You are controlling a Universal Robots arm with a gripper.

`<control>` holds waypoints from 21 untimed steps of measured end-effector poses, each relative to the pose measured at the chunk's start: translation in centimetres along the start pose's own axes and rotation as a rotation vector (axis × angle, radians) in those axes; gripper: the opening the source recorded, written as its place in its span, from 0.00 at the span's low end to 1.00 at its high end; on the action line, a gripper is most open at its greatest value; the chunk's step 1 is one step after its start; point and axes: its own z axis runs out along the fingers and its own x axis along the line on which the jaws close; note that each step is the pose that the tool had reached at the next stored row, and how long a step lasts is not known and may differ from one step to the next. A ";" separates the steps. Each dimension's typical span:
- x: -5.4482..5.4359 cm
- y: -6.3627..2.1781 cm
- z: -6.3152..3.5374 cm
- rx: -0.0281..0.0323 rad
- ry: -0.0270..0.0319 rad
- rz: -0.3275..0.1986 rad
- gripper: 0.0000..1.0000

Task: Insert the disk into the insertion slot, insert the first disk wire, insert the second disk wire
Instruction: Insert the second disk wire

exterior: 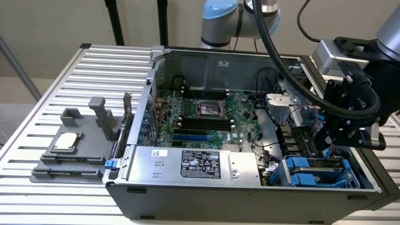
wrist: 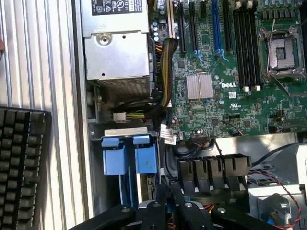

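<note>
The disk's bright blue carrier (exterior: 312,172) sits inside the bluish-grey insertion slot (exterior: 351,174) at the case's front corner, on the exterior view's right. In the wrist view, the carrier's two blue tabs (wrist: 129,158) lie side by side in the slot, with a sliver of the drive's body (wrist: 147,184) beside them. My gripper (exterior: 338,140) hangs just above that corner of the case. Its black fingers (wrist: 165,199) nearly meet over the slot's inner edge, and the gripper (wrist: 171,192) is closed on something thin between them. Loose black wires with a white tag (wrist: 168,135) lie next to the slot.
The silver power supply box (exterior: 194,164) fills the case's front beside the slot, with the motherboard (exterior: 206,117) behind it. A row of black connectors (wrist: 213,170) sits close to my fingers. A grey fixture (exterior: 69,145) rests on the slatted table, and a black keyboard (wrist: 21,163) lies outside the case.
</note>
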 end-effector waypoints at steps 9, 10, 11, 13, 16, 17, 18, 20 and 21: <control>1.8 0.21 0.32 0.0413 -0.0692 -0.003 0.16; 2.1 0.24 0.39 0.0430 -0.0735 -0.003 0.16; 2.4 0.29 0.47 0.0444 -0.0770 -0.003 0.16; 3.0 0.43 0.66 0.0472 -0.0836 -0.004 0.16; 3.5 0.87 0.87 0.0564 -0.0966 -0.004 0.16; 3.6 1.03 0.91 0.0620 -0.1015 -0.005 0.16; 3.6 1.15 0.95 0.0706 -0.1074 -0.006 0.16; 3.6 1.27 1.01 0.0919 -0.1185 -0.008 0.16; 3.7 1.32 1.05 0.1005 -0.1232 -0.009 0.16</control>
